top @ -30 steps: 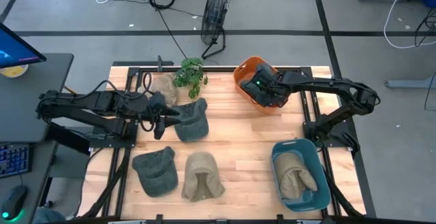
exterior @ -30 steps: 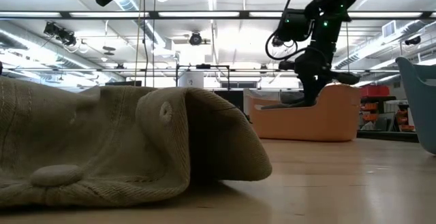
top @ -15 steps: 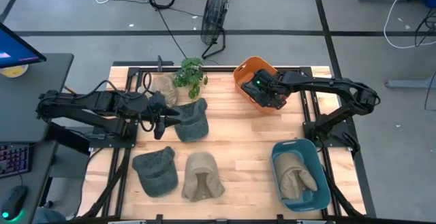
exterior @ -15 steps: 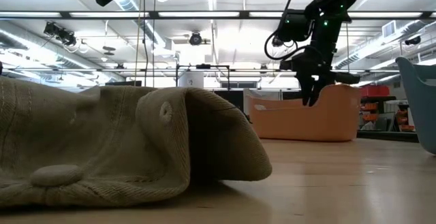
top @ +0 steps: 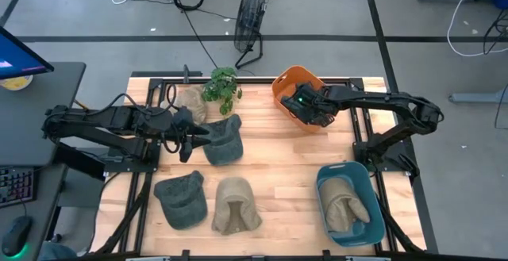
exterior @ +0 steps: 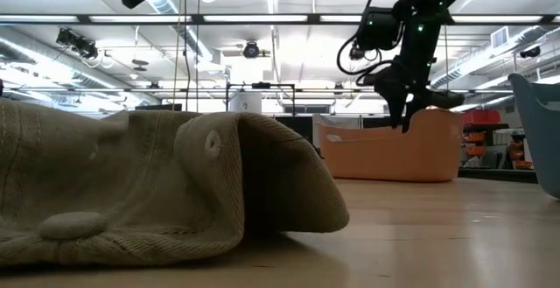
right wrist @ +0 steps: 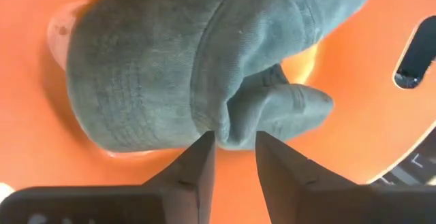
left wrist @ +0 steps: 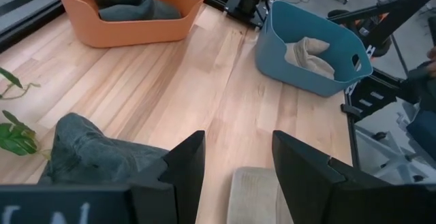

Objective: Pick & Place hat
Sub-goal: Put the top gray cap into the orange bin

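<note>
Grey hat [right wrist: 197, 67] inside orange bin [right wrist: 354, 135]

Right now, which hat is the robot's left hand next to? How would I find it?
Look at the little green plant at the table's far edge. Just in front of it lies a grey-green hat, with the left gripper at its side. It is the only grey-green hat beside the plant; the other one lies near the front edge by a tan hat.

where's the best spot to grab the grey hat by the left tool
Probably the near edge of the grey hat, coming down from above. In the left wrist view the hat lies slumped and soft on the table just ahead of the open fingers, so its raised folded edge is the easiest pinch.
</note>
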